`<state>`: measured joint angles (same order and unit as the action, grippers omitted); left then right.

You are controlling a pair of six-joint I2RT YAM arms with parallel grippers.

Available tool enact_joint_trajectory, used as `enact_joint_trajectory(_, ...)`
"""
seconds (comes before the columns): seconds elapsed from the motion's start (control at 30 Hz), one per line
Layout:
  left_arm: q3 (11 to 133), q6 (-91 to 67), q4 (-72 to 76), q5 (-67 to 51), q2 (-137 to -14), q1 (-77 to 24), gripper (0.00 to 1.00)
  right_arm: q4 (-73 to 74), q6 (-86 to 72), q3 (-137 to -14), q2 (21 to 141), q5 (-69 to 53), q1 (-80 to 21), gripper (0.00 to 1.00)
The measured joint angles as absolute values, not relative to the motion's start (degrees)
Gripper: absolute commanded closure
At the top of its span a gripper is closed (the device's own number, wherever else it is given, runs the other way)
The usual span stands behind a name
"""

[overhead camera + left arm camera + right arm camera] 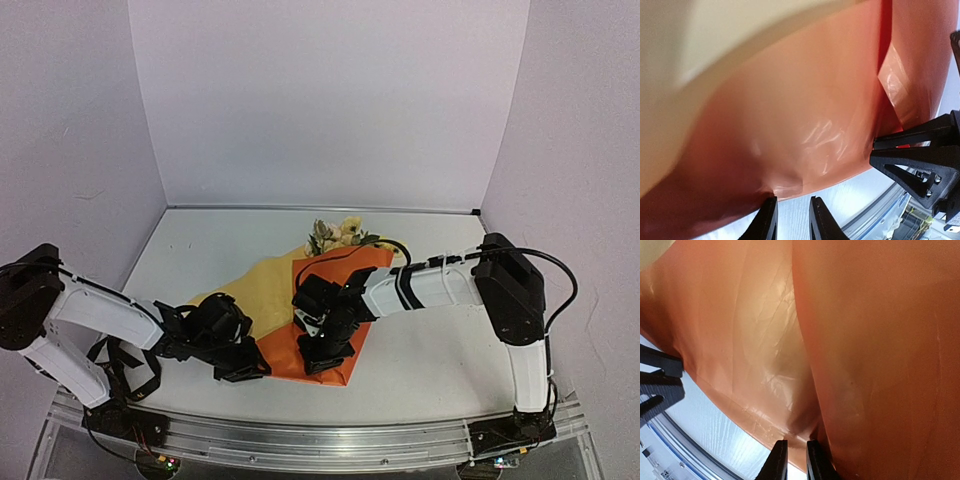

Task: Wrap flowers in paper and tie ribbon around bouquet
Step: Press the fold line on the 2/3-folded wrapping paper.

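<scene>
The orange paper [282, 285] lies on the table with its pale yellow backing [235, 292] showing at the left. The flowers [335, 235] poke out at its far end. My left gripper [250, 368] is at the paper's near left edge. In the left wrist view its jaws [792, 202] stand slightly apart with bare table between them, and the left fingertip touches the creased paper edge [805, 115]. My right gripper [322, 358] is at the near corner. In the right wrist view [796, 444] it is pinched on a fold of the paper [875, 340]. The ribbon is out of view.
White table [440, 350] with a metal rail [320, 440] along the near edge. The grippers are close together: the right one's black body [920, 160] shows in the left wrist view, and the left one [657, 385] shows in the right wrist view. Pale walls stand on three sides.
</scene>
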<state>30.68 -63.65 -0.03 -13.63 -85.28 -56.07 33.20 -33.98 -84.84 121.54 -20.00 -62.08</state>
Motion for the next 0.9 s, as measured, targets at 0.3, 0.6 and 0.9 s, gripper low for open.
enact_joint_trajectory(0.3,24.37,-66.89,-1.03,-10.31,-77.3,-50.91,0.72,32.39,-34.02,-84.56,121.54,-20.03,-62.08,0.84)
enact_joint_trajectory(0.6,20.04,-67.23,-2.61,-10.33,-71.28,-41.6,0.74,31.35,-34.04,-84.2,121.54,-20.15,-62.08,0.84)
enact_joint_trajectory(0.9,17.58,-68.01,-11.41,-8.36,-62.28,-40.16,0.67,31.05,-34.04,-84.08,121.54,-20.29,-62.08,0.84)
